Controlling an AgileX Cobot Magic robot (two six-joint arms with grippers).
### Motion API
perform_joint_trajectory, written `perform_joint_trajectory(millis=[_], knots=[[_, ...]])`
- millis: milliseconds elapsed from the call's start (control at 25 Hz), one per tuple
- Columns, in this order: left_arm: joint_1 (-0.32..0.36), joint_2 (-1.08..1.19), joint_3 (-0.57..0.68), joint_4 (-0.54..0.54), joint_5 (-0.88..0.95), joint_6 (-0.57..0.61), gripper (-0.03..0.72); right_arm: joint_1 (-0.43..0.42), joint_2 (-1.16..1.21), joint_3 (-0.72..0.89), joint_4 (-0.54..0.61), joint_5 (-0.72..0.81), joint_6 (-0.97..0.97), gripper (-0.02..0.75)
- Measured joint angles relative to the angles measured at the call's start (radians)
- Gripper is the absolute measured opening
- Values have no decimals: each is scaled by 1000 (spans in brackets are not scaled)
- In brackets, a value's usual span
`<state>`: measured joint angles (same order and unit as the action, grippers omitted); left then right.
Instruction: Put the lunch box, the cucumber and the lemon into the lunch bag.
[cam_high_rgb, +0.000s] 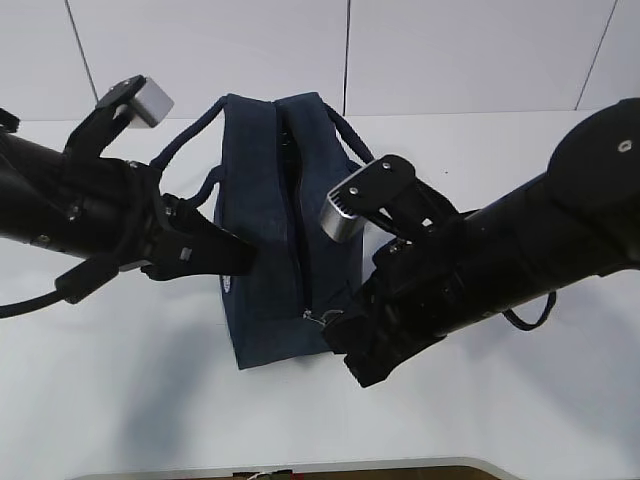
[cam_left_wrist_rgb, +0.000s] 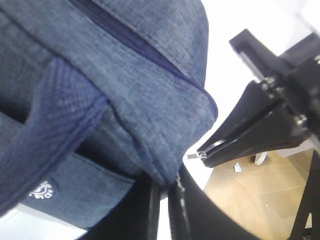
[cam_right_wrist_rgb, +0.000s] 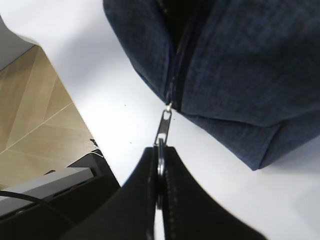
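Note:
The dark navy lunch bag (cam_high_rgb: 270, 230) stands on the white table between my two arms, handles up. My left gripper (cam_high_rgb: 245, 260) is shut on the fabric of the bag's left side; the left wrist view shows its jaws (cam_left_wrist_rgb: 164, 192) pinching the bag's upper edge. My right gripper (cam_high_rgb: 335, 330) is shut on the silver ring pull (cam_right_wrist_rgb: 161, 150) of the zipper (cam_right_wrist_rgb: 176, 70) at the bag's near end. The pull also shows in the exterior view (cam_high_rgb: 318, 318). The lunch box, cucumber and lemon are out of view.
The white table (cam_high_rgb: 150, 400) spreads around the bag; its front edge (cam_high_rgb: 300, 468) is near. Wooden floor (cam_right_wrist_rgb: 35, 125) lies beyond the table edge. A white logo (cam_left_wrist_rgb: 42, 190) marks the bag's side.

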<state>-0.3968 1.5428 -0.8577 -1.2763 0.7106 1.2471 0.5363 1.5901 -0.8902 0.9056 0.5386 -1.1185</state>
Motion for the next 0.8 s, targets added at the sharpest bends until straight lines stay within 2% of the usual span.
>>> perform_joint_trajectory(millis=[800], knots=[[0,0,0,2,2,0,-10,0,-9,-79,-21,50,16,5]])
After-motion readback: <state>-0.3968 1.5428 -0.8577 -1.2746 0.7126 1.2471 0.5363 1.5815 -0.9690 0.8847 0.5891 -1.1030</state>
